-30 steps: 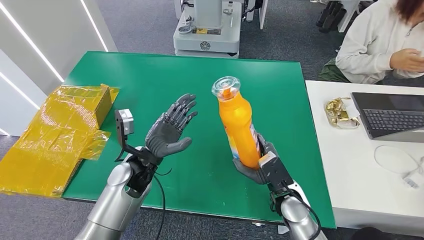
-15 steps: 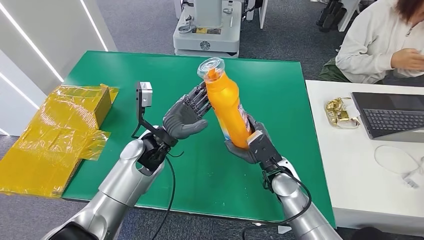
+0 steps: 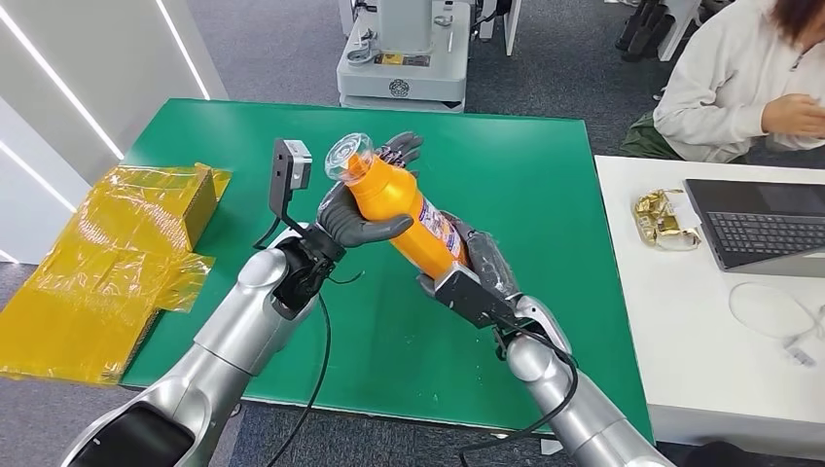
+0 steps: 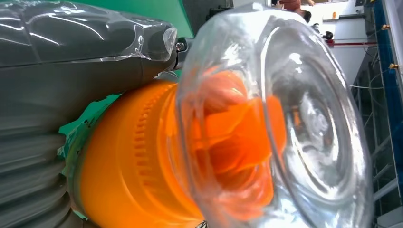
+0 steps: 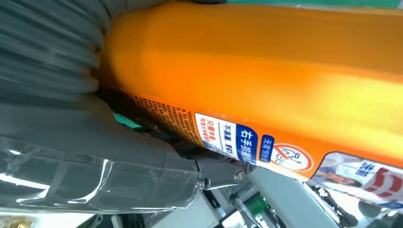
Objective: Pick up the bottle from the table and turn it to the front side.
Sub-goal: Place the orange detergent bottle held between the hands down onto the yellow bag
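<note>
Tilted further toward the left since a second ago, the orange bottle with its clear cap is held above the green desk. Its base is gripped by the right robot hand; its neck is cradled by the open left robot hand. A blue-and-white label is seen along its side.

bottle: glossy orange plastic, printed label | cap: clear glossy plastic, ribbed orange collar beneath | left hand, right hand: matt grey plastic, ribbed covers, thumbs wrapped in shiny clear film | arms: smooth silver metal | table: matt green | wrapping: crinkled glossy yellow film
</note>
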Robot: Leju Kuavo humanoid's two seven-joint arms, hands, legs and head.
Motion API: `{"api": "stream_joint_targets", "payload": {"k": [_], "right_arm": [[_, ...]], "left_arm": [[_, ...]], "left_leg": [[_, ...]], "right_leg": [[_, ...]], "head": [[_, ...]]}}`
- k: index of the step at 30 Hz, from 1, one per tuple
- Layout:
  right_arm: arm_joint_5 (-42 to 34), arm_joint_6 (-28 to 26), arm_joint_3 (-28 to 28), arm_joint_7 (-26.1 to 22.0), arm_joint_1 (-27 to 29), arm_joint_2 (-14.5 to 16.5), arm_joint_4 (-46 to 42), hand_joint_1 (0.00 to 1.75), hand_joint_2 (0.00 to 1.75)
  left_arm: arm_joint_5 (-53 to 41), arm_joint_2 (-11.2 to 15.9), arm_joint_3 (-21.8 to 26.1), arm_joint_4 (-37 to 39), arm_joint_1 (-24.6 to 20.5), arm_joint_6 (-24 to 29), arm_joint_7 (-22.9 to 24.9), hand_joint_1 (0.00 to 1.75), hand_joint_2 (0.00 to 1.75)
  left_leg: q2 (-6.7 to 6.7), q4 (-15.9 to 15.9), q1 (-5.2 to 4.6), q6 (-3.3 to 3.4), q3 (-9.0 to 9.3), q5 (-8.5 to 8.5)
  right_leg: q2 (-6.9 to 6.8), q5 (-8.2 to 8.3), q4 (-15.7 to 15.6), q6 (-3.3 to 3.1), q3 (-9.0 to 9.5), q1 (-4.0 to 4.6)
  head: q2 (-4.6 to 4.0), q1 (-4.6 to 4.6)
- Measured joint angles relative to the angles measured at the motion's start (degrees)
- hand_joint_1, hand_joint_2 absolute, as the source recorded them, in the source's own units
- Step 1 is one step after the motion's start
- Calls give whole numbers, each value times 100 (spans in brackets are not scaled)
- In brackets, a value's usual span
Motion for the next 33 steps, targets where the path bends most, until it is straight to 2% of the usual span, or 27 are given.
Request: {"api": "stream_joint_targets", "payload": {"k": [3, 4, 7, 8, 16, 22, 25, 26, 29, 30, 33], "right_arm": [[84, -35, 71, 127, 0, -1, -57, 175, 175], [96, -40, 86, 162, 2, -2, -78, 175, 175], [112, -82, 114, 239, 11, -6, -134, 175, 175], [117, -101, 117, 262, 19, -9, -154, 175, 175], [221, -255, 86, 360, 181, -58, -341, 175, 175], [228, -296, 78, 358, 274, -70, -439, 175, 175], [229, -295, 79, 353, 295, -72, -462, 164, 175], [229, -293, 78, 348, 298, -72, -466, 149, 175], [222, -290, 75, 322, 298, -73, -470, 29, 175], [220, -290, 75, 307, 297, -73, -470, 0, 175], [217, -293, 77, 260, 313, -80, -468, 0, 175]], "left_arm": [[90, -5, 0, 64, -18, -50, 85, 1, 175], [116, -7, 0, 82, -21, -68, 112, 20, 175], [172, -9, 0, 131, -24, -122, 158, 150, 175], [205, -11, 0, 144, -24, -148, 177, 175, 175], [727, -60, -3, 172, -16, -257, 433, 175, 175], [828, -75, -13, 170, 3, -232, 455, 175, 175], [858, -89, -14, 170, 6, -219, 454, 175, 175], [898, -92, -15, 170, 8, -206, 459, 175, 175], [1099, -107, -17, 161, 21, -109, 501, 175, 175], [1166, -111, -17, 157, 26, -62, 514, 175, 175], [1286, -123, -17, 152, 37, 99, 504, 175, 175]], "left_leg": [[1, 0, 0, 0, 0, 0], [1, 0, 0, 0, 0, 0], [0, 0, 0, 0, 0, 0], [0, 0, 0, 0, 1, 0], [2, 1, -1, 0, 1, 0], [3, 0, 0, 0, 1, 0], [3, 0, 0, 0, 1, 0], [3, 0, 0, 0, 1, 0], [3, 1, -1, 0, 1, 0], [3, 1, -1, 0, 1, 0], [3, 1, -1, 0, 1, 0]], "right_leg": [[1, 0, 0, 0, 0, 0], [1, 0, -1, 0, -1, 0], [1, 0, -1, 0, -1, 0], [1, 0, -1, 0, -1, 0], [2, 0, -1, 0, -2, 0], [4, 0, -1, 0, -3, 0], [4, 0, -1, 0, -3, 0], [4, 0, -1, 0, -3, 0], [5, 0, -1, 0, -3, 0], [5, 0, -1, 0, -3, 0], [4, 0, -1, 0, -3, 0]], "head": [[0, -1], [0, 0], [0, 1], [0, 0], [0, 1], [0, -1], [0, 1], [0, 1], [0, 0], [0, 0], [0, -1]]}}
